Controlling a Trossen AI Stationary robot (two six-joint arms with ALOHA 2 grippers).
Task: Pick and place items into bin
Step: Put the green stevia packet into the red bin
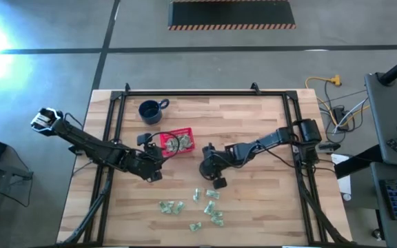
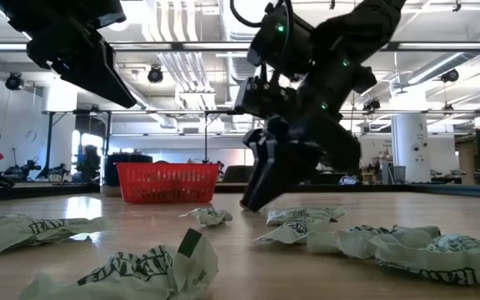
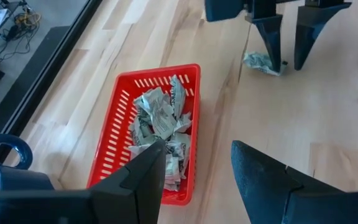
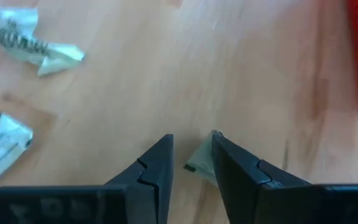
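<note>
While checking the high view, logging the red basket [image 1: 177, 141] as sitting on the wooden table [image 1: 260, 117] left of centre, with the dark blue mug [image 1: 150, 110] just beyond it and apart from it.

Noting a heap of crinkly green-and-white wrapped pieces [image 3: 160, 121] lying inside the basket [image 3: 114, 146], seen clearly in the left wrist view.

Placing the left gripper [image 1: 156, 157] just beside the basket's near-left corner, hovering above the table. Recording its fingers as part open with nothing between them [image 3: 197, 152]; the mug's handle [image 3: 5, 158] showing at the edge of that view.

Placing the right gripper [image 1: 218, 180] near table centre, to the right of the basket and apart from it, pointing down with its tips at or just above the wood [image 2: 257, 196].

Recording its fingers as parted a little [image 4: 192, 144], straddling one small wrapped piece [image 4: 199, 160]; that piece lying on the table, touching the inner face of one finger, a gap showing toward the other. Not clamped.

Seeing the same piece [image 3: 260, 62] from the left wrist view, at the tip of one right-arm finger [image 3: 269, 37].

Counting further loose pieces [image 1: 209, 207] scattered on the near part of the table, well apart from the basket; several filling the low view's foreground [image 2: 390, 242], basket [image 2: 169, 182] behind them.
</note>
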